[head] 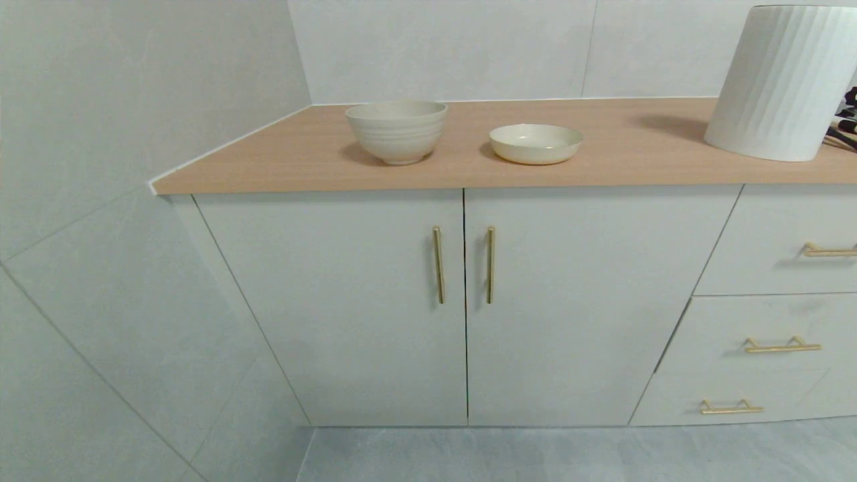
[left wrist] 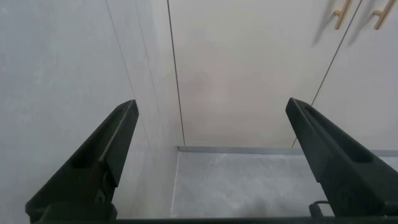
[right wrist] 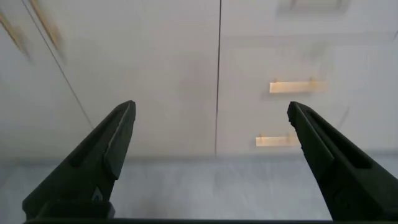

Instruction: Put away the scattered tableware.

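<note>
Two pieces of tableware stand on the wooden countertop (head: 622, 150), both upright with their mouths facing up; toward the left, near the corner where the tiled walls meet, sits a deep ribbed bowl (head: 397, 130); to its right, near but not touching, sits a shallow cream dish (head: 535, 143), a little closer to the counter's front edge; both are round in outline. Below them two pale cabinet doors (head: 335, 301) are shut, their slim gold handles (head: 438, 264) running vertically on either side of the centre seam; farther right, three drawers (head: 770, 241) carry gold handles laid horizontally. At the counter's far right stands a tall white ribbed cylinder (head: 780, 84), with some dark items (head: 845, 124) just beyond it, too cut off to identify. Low down before the cabinet, the left gripper (left wrist: 211, 104) faces the left door and the floor, fingers spread wide and holding nothing; the right gripper (right wrist: 211, 106) faces the drawer fronts, fingers likewise wide apart and empty.
</note>
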You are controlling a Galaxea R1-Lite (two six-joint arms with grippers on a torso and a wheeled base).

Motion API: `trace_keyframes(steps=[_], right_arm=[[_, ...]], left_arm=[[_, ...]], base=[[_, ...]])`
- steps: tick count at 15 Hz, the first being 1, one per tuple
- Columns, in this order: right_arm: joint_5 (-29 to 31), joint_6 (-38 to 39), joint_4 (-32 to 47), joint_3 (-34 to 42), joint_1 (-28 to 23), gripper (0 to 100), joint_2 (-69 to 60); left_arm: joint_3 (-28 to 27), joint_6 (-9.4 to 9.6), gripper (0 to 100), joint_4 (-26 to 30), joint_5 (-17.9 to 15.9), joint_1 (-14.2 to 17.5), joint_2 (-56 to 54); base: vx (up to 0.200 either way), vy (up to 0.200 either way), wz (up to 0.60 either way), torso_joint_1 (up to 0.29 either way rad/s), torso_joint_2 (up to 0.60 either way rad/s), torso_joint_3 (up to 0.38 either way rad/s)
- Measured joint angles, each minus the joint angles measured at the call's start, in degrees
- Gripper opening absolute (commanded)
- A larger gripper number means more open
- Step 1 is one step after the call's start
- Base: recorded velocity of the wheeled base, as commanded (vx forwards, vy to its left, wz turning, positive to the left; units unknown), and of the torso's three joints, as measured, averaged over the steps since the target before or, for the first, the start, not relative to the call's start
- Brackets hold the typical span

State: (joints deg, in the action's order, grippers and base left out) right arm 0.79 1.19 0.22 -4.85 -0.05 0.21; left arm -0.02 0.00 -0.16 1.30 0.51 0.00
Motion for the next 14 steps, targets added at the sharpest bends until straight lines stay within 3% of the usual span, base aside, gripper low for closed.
trace_keyframes(steps=[3, 6, 9, 11, 14], right_arm=[[-6.1, 0.8, 2.6, -8.5, 1.0, 100, 6.1], [-13.5, 1.0, 3.5, -14.5, 2.9, 100, 21.0], [-16.6, 1.5, 1.1, -20.9, 11.5, 100, 39.6], [-17.5, 2.2, -7.9, -24.9, 18.7, 100, 53.5], [-18.0, 5.4, -27.3, -30.5, 26.5, 100, 73.4]], left_arm=[[0.0, 0.02, 100, 0.0, 0.0, 0.0, 0.0], [0.0, 0.00, 100, 0.0, 0.0, 0.0, 0.0], [0.0, 0.00, 100, 0.0, 0.0, 0.0, 0.0], [0.0, 0.00, 100, 0.0, 0.0, 0.0, 0.0], [0.0, 0.05, 100, 0.0, 0.0, 0.0, 0.0]], base=[[0.000, 0.000, 0.00, 0.000, 0.00, 0.000], [0.000, 0.000, 0.00, 0.000, 0.00, 0.000], [0.000, 0.000, 0.00, 0.000, 0.00, 0.000], [0.000, 0.000, 0.00, 0.000, 0.00, 0.000], [0.000, 0.000, 0.00, 0.000, 0.00, 0.000]])
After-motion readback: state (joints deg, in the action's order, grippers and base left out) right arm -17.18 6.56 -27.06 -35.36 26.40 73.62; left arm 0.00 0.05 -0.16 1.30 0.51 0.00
